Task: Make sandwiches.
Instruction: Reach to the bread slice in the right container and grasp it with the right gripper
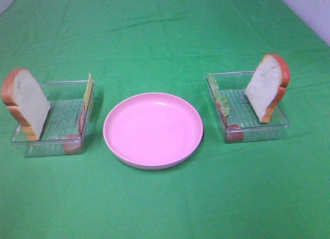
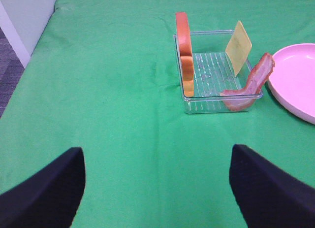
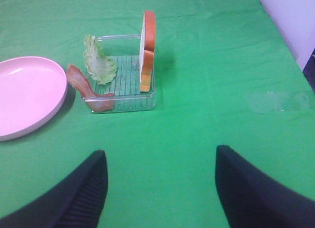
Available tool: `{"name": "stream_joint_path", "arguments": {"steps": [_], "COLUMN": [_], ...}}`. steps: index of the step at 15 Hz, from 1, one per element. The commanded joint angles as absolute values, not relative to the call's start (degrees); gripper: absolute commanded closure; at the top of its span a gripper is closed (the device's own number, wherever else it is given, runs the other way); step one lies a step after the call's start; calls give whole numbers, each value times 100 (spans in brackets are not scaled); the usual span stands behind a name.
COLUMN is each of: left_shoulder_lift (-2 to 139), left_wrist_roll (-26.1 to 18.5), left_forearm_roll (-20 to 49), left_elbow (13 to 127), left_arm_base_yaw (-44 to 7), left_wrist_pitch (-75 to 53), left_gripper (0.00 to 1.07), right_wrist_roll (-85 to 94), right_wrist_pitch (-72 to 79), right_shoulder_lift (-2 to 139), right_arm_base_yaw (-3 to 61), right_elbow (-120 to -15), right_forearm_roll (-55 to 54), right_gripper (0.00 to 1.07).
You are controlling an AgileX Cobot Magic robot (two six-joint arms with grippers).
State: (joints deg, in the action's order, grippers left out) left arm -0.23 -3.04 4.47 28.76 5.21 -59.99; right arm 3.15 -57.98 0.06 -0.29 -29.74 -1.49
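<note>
No assembled sandwiches show, only loose parts. In the left clear tray (image 1: 46, 146) a bread slice (image 1: 26, 102) stands on edge, with a yellow cheese slice (image 1: 88, 89) and a meat strip (image 1: 78, 130) leaning on the opposite wall. The right tray (image 1: 258, 133) holds a standing bread slice (image 1: 267, 86), a lettuce leaf (image 1: 216, 92) and a meat strip (image 1: 232, 131). My left gripper (image 2: 157, 188) hangs open above bare cloth, well short of its tray (image 2: 206, 105). My right gripper (image 3: 160, 188) is likewise open and empty, short of its tray (image 3: 130, 102). Neither gripper shows in the exterior view.
An empty round pink plate (image 1: 152, 128) sits between the two trays on the green cloth. The table's edges and a pale wall show at the far corners.
</note>
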Motion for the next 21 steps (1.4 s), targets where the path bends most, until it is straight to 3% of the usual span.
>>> {"name": "stream_joint_path", "arguments": {"steps": [1,9,11,12,15,21], "left_shoulder_lift": [-143,-143,-143,-143,-143,-143], "left_wrist_roll": [-309,-309,-309,-309,-309,-309], "left_forearm_roll": [435,435,435,435,435,435], "left_elbow": [2876,2876,2876,2876,2876,2876], "left_arm_base_yaw": [527,527,527,527,527,527], "left_wrist_pitch": [-5947,-5947,-5947,-5947,-5947,-5947], "left_gripper": [30,30,30,30,30,30], "right_wrist_roll": [338,338,309,281,281,218], "right_wrist_pitch": [-5105,-4068,-4291,-4618,-5111,-5781], "right_shoulder_lift": [372,3994,5518,6205,7219,9591], "right_arm_base_yaw": [-57,-57,-57,-63,-63,-63], "right_elbow": [-3037,-3295,-4045,-4515,-5340,-7764], "right_forearm_roll": [-189,-997,-1266,-1369,-1364,-1301], "right_gripper": [47,47,46,38,30,29]}}
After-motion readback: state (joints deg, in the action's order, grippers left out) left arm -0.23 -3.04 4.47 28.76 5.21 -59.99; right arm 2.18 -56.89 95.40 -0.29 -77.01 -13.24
